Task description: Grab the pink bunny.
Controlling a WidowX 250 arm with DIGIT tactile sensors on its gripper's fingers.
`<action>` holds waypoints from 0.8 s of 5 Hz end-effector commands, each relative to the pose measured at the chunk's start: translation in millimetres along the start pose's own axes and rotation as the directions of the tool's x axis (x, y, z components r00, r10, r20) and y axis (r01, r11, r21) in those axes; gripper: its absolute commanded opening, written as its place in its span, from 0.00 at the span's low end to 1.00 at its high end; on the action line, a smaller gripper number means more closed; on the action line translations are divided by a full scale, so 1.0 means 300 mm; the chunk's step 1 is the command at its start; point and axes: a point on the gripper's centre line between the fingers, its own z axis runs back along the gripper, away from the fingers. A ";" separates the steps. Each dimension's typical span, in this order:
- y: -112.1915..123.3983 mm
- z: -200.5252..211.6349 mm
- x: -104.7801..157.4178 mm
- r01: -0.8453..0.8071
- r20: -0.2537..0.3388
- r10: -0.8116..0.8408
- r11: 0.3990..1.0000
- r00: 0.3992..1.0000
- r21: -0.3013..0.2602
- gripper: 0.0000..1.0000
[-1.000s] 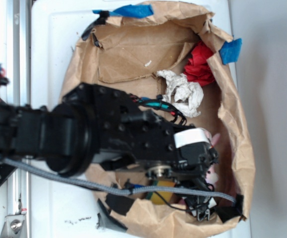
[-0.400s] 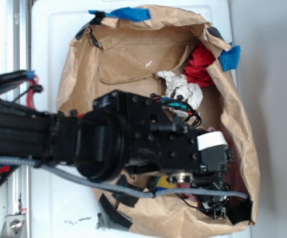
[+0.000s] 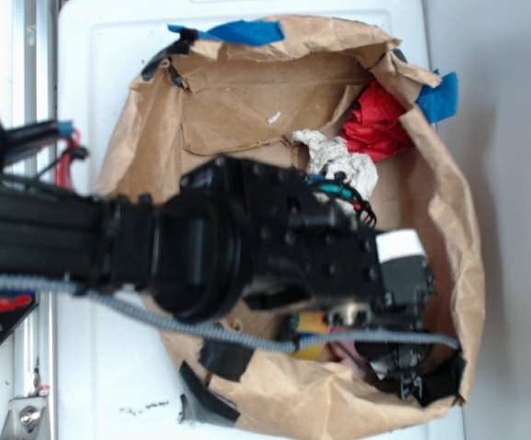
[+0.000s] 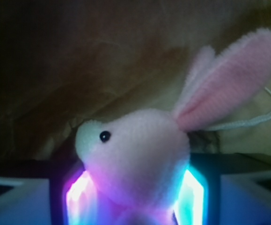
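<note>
Where one end effector (image 4: 134,199) clamps, one pink bunny (image 4: 140,157)

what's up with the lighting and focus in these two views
Wrist view: dim, the bag behind is murky; coloured glow from the finger pads tints the bunny, which stays fairly sharp. Exterior view: bright and even, but soft, and the arm is blurred.
</note>
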 end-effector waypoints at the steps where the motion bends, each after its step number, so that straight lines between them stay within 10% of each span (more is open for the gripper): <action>1: 0.104 0.230 0.109 0.024 0.019 -0.023 0.995 1.000 -0.099 0.00; 2: 0.153 0.327 0.129 0.040 -0.062 -0.046 0.995 0.997 -0.095 0.00; 4: 0.155 0.447 0.089 0.059 0.077 -0.070 0.988 0.995 0.141 0.00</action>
